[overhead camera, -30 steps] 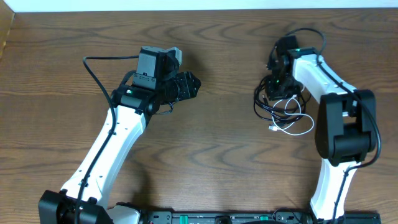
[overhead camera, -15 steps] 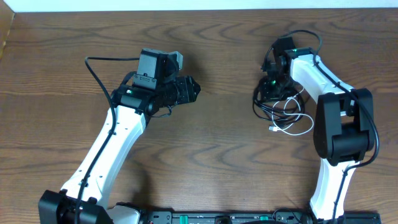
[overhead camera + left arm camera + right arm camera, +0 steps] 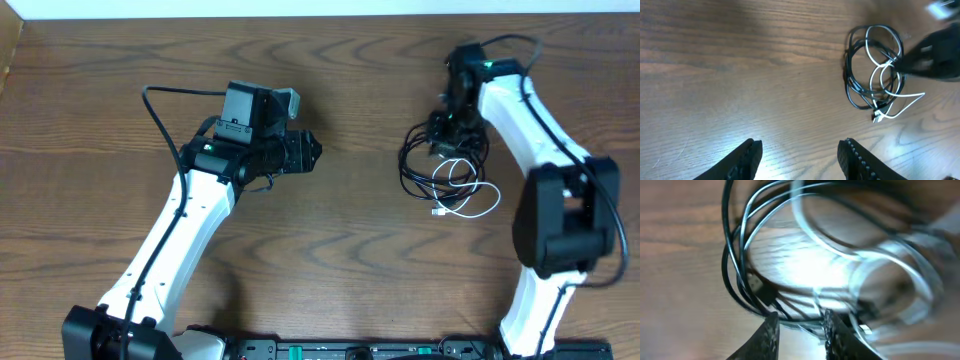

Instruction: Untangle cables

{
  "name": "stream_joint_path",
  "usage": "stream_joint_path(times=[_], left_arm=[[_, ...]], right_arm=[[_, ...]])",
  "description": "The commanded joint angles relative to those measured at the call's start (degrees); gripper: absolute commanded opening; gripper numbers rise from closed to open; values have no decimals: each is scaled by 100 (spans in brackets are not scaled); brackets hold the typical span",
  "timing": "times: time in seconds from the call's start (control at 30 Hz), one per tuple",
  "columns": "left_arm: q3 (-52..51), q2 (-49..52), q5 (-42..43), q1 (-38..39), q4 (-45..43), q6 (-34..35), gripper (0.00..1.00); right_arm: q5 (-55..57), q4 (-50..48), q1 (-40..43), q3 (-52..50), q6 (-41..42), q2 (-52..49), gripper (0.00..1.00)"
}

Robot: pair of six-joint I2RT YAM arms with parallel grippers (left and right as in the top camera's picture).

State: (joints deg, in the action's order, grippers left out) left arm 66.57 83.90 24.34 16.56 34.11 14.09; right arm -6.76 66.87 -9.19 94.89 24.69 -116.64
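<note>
The cables point(image 3: 440, 178) are a tangle of thin black loops and a white cord with a small plug end, lying on the wood at the right. My right gripper point(image 3: 450, 130) is at the far edge of the tangle. In the right wrist view its fingertips point(image 3: 771, 330) stand a narrow gap apart, with black and white strands point(image 3: 790, 315) across the tips; the view is blurred. My left gripper point(image 3: 308, 150) is open and empty, well left of the tangle. In the left wrist view the left gripper point(image 3: 800, 156) points toward the cables point(image 3: 875, 75).
The table is bare brown wood point(image 3: 350, 250). A black cord point(image 3: 160, 110) runs along the left arm. The white wall edge point(image 3: 320, 8) lies along the far side. The right arm shows as a dark blur point(image 3: 935, 55) in the left wrist view.
The right arm has swung and its gripper risen slightly. The black loops have shifted slightly to the left. The left arm has barely moved.
</note>
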Motion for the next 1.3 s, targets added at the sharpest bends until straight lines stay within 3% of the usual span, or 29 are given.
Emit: stream_joint_path(times=[0.0, 0.17, 0.57, 0.7, 0.83, 1.27], left_arm=[[63, 33, 72, 13, 68, -164, 54], [63, 33, 72, 13, 109, -164, 54], [61, 33, 52, 13, 151, -210, 54], [61, 33, 50, 13, 151, -208, 54], [61, 33, 52, 13, 146, -208, 54], [61, 35, 52, 13, 129, -205, 55]], right_arm=[[927, 136, 68, 142, 1169, 334, 25], [960, -175, 35, -186, 944, 160, 25], [811, -1250, 13, -748, -1176, -240, 27], [616, -1362, 13, -750, -2063, -256, 42], [612, -1423, 15, -767, -2529, -258, 49], [256, -1755, 15, -1106, -3722, -258, 42]])
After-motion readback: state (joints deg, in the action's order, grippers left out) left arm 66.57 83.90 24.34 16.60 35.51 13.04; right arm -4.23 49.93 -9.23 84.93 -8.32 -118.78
